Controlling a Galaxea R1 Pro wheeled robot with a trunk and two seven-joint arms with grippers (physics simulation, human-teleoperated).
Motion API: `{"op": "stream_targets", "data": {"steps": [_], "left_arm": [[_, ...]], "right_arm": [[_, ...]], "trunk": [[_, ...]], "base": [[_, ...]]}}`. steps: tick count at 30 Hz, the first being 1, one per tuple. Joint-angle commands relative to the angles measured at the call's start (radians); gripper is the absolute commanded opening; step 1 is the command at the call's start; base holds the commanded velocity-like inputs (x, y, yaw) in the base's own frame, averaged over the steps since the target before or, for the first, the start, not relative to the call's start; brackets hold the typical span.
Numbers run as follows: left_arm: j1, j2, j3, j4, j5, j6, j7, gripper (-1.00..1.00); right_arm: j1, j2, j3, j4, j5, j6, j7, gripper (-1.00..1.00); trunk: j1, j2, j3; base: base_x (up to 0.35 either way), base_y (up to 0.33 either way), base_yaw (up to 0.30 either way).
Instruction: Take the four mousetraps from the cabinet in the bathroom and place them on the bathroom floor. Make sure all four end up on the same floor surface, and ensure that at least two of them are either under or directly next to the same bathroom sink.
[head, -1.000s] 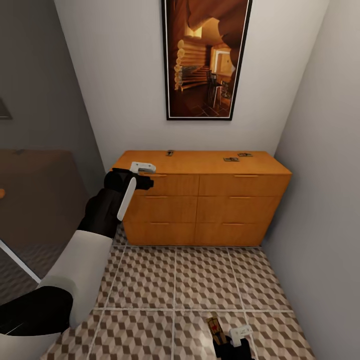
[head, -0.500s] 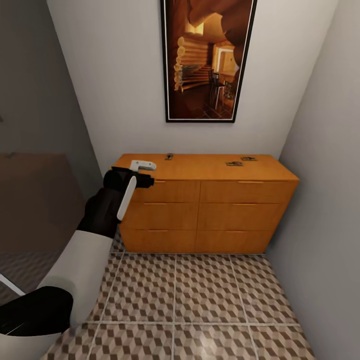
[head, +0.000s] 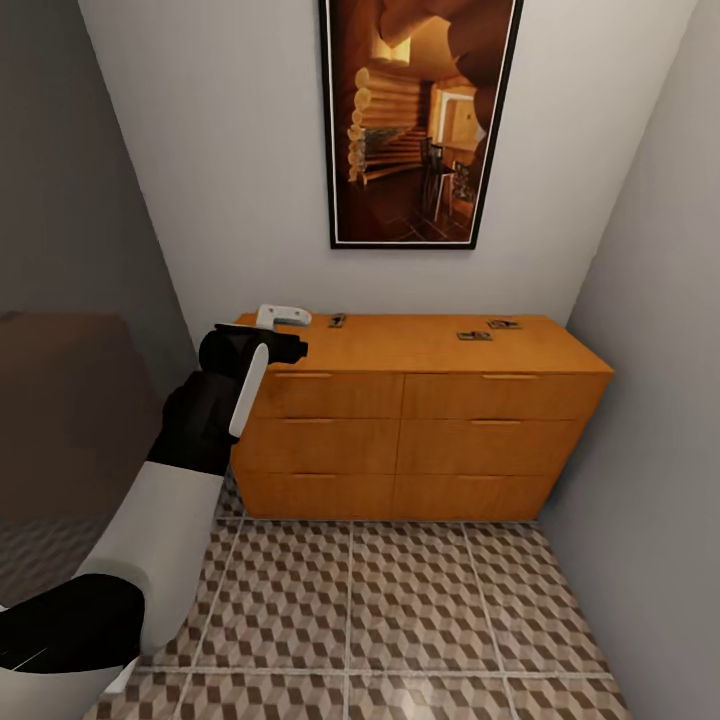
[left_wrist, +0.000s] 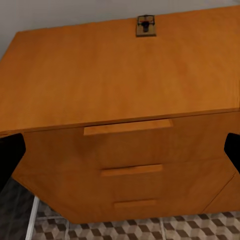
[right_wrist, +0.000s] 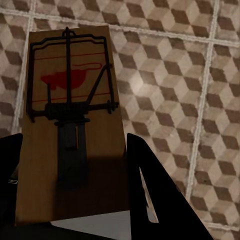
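View tilted down; right end effector (right_wrist: 75, 200) clamps mousetrap (right_wrist: 70, 130); left end effector (head: 275, 335) spread wide, empty.

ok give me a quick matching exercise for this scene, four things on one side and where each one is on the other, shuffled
Things:
1. mousetrap with red mark
2. three small mousetraps
3. framed picture
4. left tool

Places:
A. on the wall above the cabinet
B. on the cabinet top
C. by the cabinet's front left corner
D. between the right tool fingers, above the bathroom floor

Pairs: 1-D, 2-B, 3-A, 4-C
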Motion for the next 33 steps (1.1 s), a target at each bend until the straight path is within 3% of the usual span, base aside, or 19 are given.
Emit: {"op": "stream_targets", "data": {"steps": [1,19,26,33], "left_arm": [[-0.001,0.000,-0.001,-0.001,0.002,0.004,0.005,1.00],[-0.001,0.000,-0.003,0.034,0.003,0.004,0.005,1.00],[-0.001,0.000,-0.079,0.065,0.011,0.004,-0.062,1.00],[-0.001,0.002,-0.101,0.072,0.012,0.004,-0.095,1.00]], "right_arm": [[0.000,0.000,0.001,0.001,0.004,-0.003,-0.003,-1.00],[0.000,0.003,0.001,0.001,0.004,-0.003,-0.003,-1.00],[0.000,0.003,0.001,0.000,0.004,-0.003,-0.003,-1.00],[0.000,0.003,0.001,-0.001,0.004,-0.003,-0.003,-1.00]], "trunk": [[0.000,0.000,-0.001],[0.000,0.000,-0.001],[0.000,0.000,-0.001],[0.000,0.000,-0.001]], "base": [[0.130,0.000,0.000],[0.138,0.000,0.000],[0.163,0.000,0.000],[0.162,0.000,0.000]]}}
